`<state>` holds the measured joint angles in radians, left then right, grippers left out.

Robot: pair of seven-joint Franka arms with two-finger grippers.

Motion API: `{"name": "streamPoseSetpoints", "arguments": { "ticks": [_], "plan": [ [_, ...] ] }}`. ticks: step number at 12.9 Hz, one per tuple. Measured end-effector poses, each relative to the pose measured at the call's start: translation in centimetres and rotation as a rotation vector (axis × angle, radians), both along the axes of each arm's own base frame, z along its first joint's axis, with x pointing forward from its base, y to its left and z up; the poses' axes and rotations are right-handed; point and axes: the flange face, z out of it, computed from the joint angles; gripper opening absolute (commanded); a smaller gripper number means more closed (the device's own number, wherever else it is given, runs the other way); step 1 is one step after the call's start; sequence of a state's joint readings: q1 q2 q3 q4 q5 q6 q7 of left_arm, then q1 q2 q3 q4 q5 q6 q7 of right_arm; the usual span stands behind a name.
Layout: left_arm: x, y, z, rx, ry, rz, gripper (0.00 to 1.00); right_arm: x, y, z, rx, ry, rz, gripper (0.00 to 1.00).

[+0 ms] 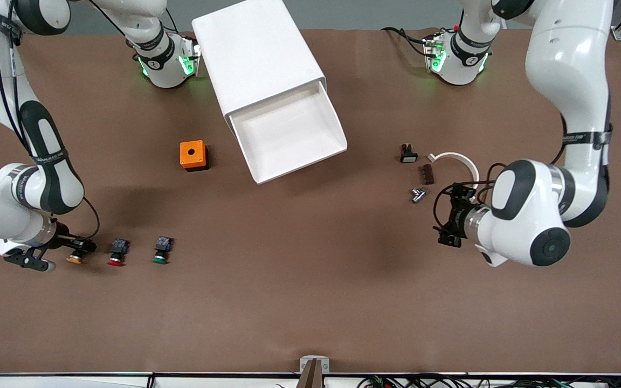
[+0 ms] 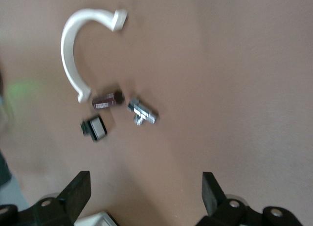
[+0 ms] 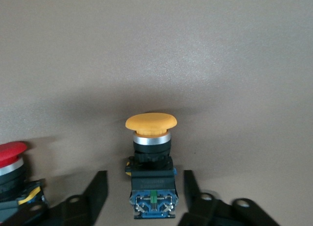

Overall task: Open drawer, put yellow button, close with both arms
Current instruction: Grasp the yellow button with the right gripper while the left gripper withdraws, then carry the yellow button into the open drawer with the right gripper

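Observation:
The white cabinet (image 1: 256,48) stands at the middle of the table's robot end, with its uppermost drawer (image 1: 302,164) pulled out and nothing in it. The yellow button (image 1: 74,260) lies on the table at the right arm's end, a little past the middle toward the front camera. My right gripper (image 1: 76,249) is low over it and open. In the right wrist view the button (image 3: 150,123) sits between the fingers (image 3: 95,192), which stand apart from its blue-black body. My left gripper (image 1: 447,213) is open and empty above the table (image 2: 145,184), beside a cluster of small parts.
A red-capped button (image 1: 117,253) and a green-capped button (image 1: 161,250) lie beside the yellow one. An orange box (image 1: 193,155) sits beside the drawer. A white curved clamp (image 1: 459,160), black switch (image 1: 408,153), brown block (image 1: 428,173) and metal fitting (image 1: 418,194) lie near the left gripper.

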<state>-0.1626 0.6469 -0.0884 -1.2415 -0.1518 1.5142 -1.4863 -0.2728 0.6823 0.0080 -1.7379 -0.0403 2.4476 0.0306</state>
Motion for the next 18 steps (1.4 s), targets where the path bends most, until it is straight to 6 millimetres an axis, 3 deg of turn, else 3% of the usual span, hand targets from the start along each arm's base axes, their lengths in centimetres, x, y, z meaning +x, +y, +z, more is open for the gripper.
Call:
{"name": "streamPoseSetpoints", "arguments": {
  "ticks": [5,7,9,12,14,16,18],
  "plan": [
    [-0.5,2.2,8.3,-0.015,-0.164,-0.303,1.00,0.4,0.4,0.7,-0.001,-0.007,0.014,0.00],
    [-0.9,2.6,10.6,-0.030,-0.205,-0.433,1.00,0.9,1.4,3.9,0.011,0.030,0.016,0.00],
    [-1.2,3.1,12.3,-0.028,-0.235,-0.565,1.00,1.1,4.0,10.4,0.019,0.078,-0.030,0.00],
    [-1.6,3.1,14.0,-0.056,-0.260,-0.731,1.00,-0.6,12.6,20.8,0.028,0.135,-0.150,0.00],
    [-1.9,2.3,14.7,-0.082,-0.278,-0.822,1.00,-2.8,19.3,26.1,0.055,0.165,-0.246,0.00],
    [-2.3,-0.1,15.0,-0.113,-0.306,-0.904,1.00,-5.3,25.9,29.8,0.053,0.176,-0.335,0.00],
    [-2.9,-3.1,14.7,-0.135,-0.328,-0.955,1.00,-7.8,33.1,32.1,0.038,0.160,-0.406,0.00]
  ]
}}
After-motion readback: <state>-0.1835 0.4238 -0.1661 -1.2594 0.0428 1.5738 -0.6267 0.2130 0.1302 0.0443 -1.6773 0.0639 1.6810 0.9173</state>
